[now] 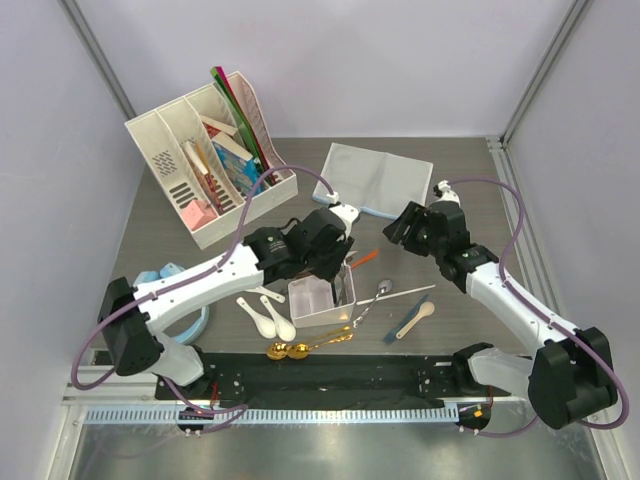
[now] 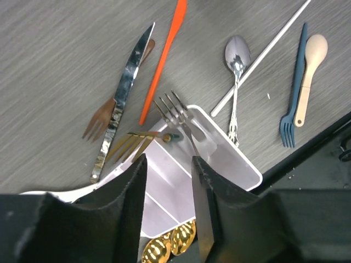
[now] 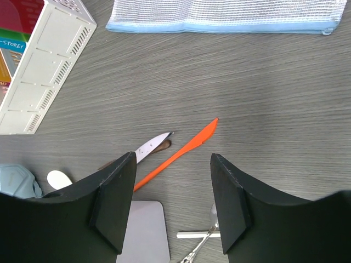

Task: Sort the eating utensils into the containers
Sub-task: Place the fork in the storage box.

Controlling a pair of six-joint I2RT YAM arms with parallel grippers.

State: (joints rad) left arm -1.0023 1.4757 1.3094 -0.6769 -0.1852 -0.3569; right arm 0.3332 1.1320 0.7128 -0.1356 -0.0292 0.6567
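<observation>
My left gripper (image 2: 169, 203) hangs open over the white divided container (image 2: 232, 160), with nothing between its fingers. A silver fork (image 2: 176, 114) and a gold fork (image 2: 130, 144) lean on the container's far rim, tines outward; the silver fork's handle end is hidden behind one finger. Beyond the rim lie a silver knife (image 2: 122, 94), a brown fork (image 2: 98, 121), an orange knife (image 2: 164, 60), a silver spoon (image 2: 237, 57), a blue fork (image 2: 293, 94) and a wooden spoon (image 2: 310, 68). Two gold spoons (image 2: 167, 244) lie by the near side. My right gripper (image 3: 173, 203) stands open above the orange knife (image 3: 181, 153).
A white file organizer (image 1: 205, 160) with books stands at the back left. A mesh pouch (image 1: 378, 178) lies at the back centre. Two white ceramic spoons (image 1: 268, 315) lie left of the container (image 1: 312, 303). A white stick (image 1: 398, 294) crosses the silver spoon. A light blue object (image 1: 150, 277) sits at the left.
</observation>
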